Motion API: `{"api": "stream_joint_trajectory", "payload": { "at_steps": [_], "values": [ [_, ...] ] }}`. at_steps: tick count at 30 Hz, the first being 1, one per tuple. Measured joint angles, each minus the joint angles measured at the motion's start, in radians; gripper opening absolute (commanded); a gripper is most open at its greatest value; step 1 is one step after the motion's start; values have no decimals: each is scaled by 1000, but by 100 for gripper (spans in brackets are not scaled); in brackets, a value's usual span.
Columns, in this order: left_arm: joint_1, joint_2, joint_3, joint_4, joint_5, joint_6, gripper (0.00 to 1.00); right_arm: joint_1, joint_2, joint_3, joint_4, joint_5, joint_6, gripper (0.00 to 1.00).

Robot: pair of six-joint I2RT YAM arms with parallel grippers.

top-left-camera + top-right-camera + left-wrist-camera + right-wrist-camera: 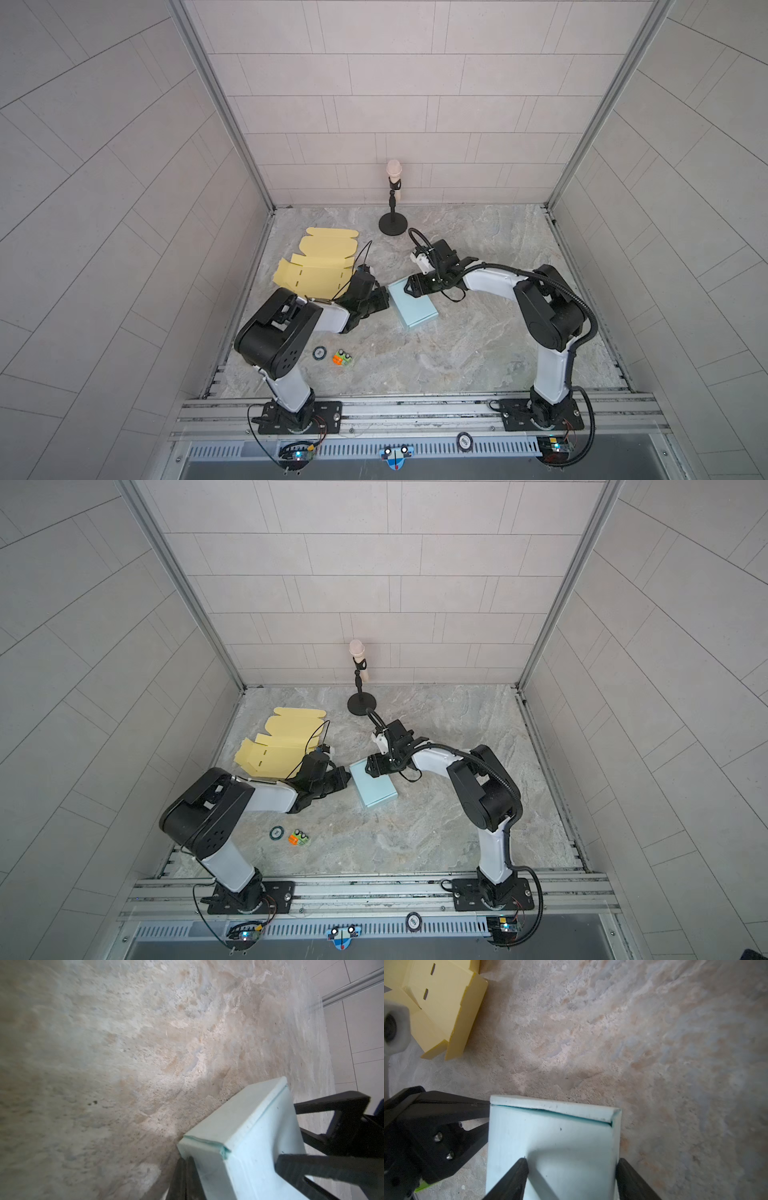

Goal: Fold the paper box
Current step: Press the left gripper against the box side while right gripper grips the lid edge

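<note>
Fingers (517,1174) of the right gripper (572,1160) stand spread over the blue box (415,309) in the middle of the table (478,353). The left gripper (384,301), pressed together, braces its left side. Final closing seems in hand; next, the lid seam (550,1112) needs pressing flat.

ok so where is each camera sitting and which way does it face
Both top views: high above the front rail, facing down and back over the marble table; they show the left arm, right arm, light blue paper box and unfolded yellow box.
Left wrist: on the left arm, facing past its shut left pincer at the box's corner.
Right wrist: on the right arm, facing past its open right pincer along the box lid.
Shared: both wrist views show the blue box and the other arm's pincer.
</note>
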Motion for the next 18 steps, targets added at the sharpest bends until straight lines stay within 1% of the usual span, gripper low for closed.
{"api": "stream_joint_trajectory", "payload": {
  "at_steps": [7,10,15,18],
  "values": [
    [-8,-136,-103,-8,26,4,2,28,-80,-86,-10,6,1,73],
    [-28,-203,-160,-24,26,1,3,31,-125,-132,-4,9,10,74],
    [-143,-268,-217,-34,15,-38,3,36,-180,-209,20,18,42,75],
    [-196,-290,-246,-31,6,-68,3,47,-208,-251,32,21,61,75]
  ]
}}
